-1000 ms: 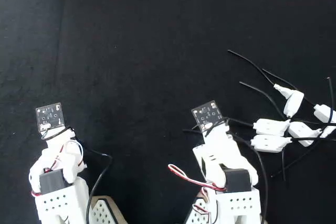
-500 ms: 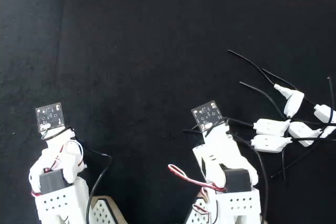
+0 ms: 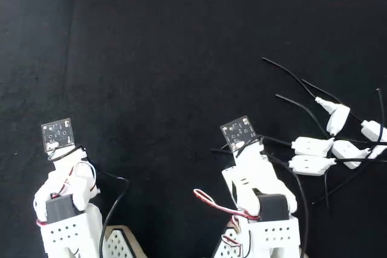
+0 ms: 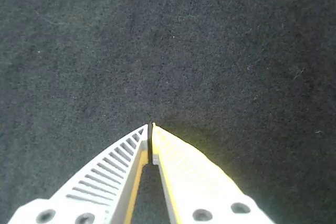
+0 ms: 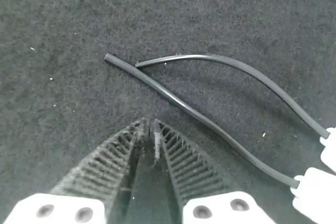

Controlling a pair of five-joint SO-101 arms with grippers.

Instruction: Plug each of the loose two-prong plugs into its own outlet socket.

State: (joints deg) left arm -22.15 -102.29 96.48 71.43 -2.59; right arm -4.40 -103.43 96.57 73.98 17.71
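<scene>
A: High view?
B: Black cloth-covered table [image 3: 181, 58]. Two white arms at the near edge: left arm [image 3: 63, 200], right arm [image 3: 260, 194]. Six white plastic plug and socket pieces [image 3: 312, 146] sit clustered beside the right arm, tangled in thin black cords [image 3: 290, 74]. Can't tell plugs from sockets.
A: Left wrist?
B: Left gripper [image 4: 151, 127] has its tips pressed together, holding nothing, over bare cloth.
A: Right wrist?
B: Right gripper [image 5: 149, 124] is closed too, empty. Two cords lie just ahead of the tips, two white pieces at the view's edge.
</scene>
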